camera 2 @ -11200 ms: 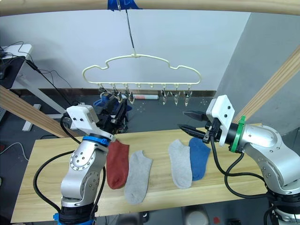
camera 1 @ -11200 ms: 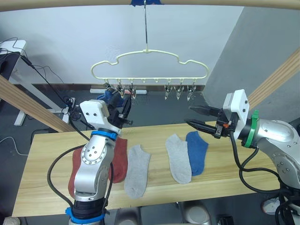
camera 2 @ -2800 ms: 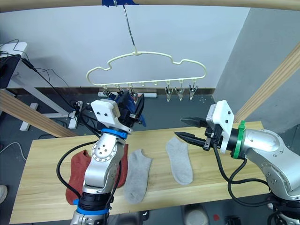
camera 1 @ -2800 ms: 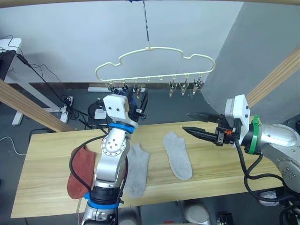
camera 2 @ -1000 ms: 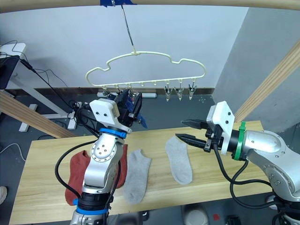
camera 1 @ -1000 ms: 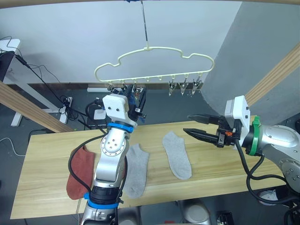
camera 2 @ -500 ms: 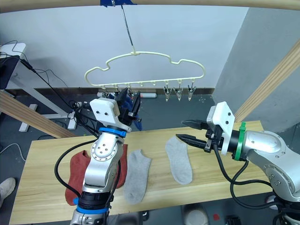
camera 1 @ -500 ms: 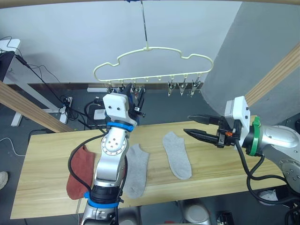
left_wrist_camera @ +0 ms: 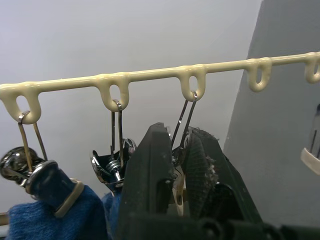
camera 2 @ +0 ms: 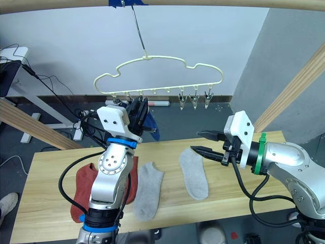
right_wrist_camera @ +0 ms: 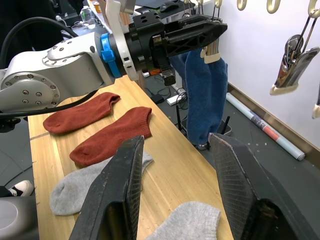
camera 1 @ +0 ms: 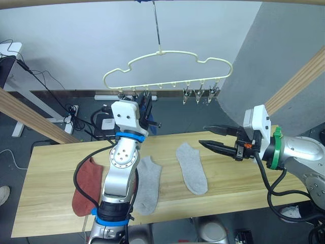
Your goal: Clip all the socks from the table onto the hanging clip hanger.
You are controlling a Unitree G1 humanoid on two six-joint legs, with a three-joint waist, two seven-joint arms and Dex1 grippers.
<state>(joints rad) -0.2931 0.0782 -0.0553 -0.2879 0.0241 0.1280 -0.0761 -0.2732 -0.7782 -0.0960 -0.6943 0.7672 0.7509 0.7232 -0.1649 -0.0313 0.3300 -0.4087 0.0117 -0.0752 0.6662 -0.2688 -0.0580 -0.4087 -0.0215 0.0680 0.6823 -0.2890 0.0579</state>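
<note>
The cream clip hanger (camera 1: 167,66) hangs above the table's (camera 1: 51,162) far edge. My left gripper (camera 1: 149,109) is raised to its clip row, shut beside a blue sock (right_wrist_camera: 205,95) that dangles below, with a silver clip (left_wrist_camera: 175,185) between the finger tips. Another blue sock (left_wrist_camera: 50,215) hangs from a clip further left. Two grey socks (camera 1: 149,177) (camera 1: 192,168) and two rust-red socks (right_wrist_camera: 82,112) (right_wrist_camera: 112,135) lie on the table. My right gripper (camera 1: 202,135) hovers open and empty right of the grey socks.
Three free silver clips (camera 1: 200,94) hang at the hanger's right end. Slanted wooden frame poles (camera 1: 30,114) (camera 1: 299,84) flank the table. Cables and a power strip (camera 1: 106,123) lie on the floor behind it.
My left gripper's fingers have drawn together at the clip, the hanger has swung slightly right, and the blue sock now hangs lower. The right arm has stayed still.
</note>
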